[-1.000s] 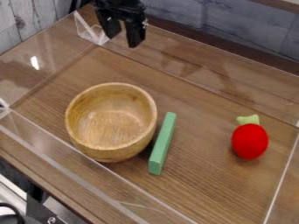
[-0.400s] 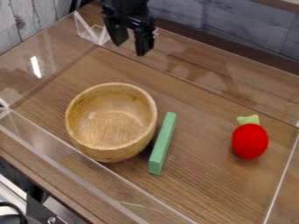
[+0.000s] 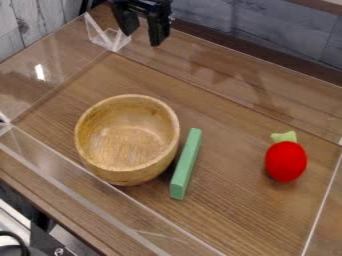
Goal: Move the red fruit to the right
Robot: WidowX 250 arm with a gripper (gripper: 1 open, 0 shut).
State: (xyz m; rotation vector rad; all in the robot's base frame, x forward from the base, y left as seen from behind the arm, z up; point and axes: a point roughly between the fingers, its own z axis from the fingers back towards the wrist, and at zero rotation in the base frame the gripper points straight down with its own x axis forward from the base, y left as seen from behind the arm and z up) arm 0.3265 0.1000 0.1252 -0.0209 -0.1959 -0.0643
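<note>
The red fruit (image 3: 285,160) is small, round and bright red with a green leafy stem, and it rests on the wooden table near the right edge. My gripper (image 3: 142,34) hangs high at the back left, far from the fruit. Its dark fingers (image 3: 158,30) point down with a gap between them and hold nothing.
A wooden bowl (image 3: 127,138) stands left of centre, and a flat green block (image 3: 186,163) lies just to its right. Clear plastic walls (image 3: 321,215) ring the table. A grey plank wall runs along the back.
The gripper dipped slightly forward and down, then pulled back up towards the far left. The fruit, bowl and block have not moved.
</note>
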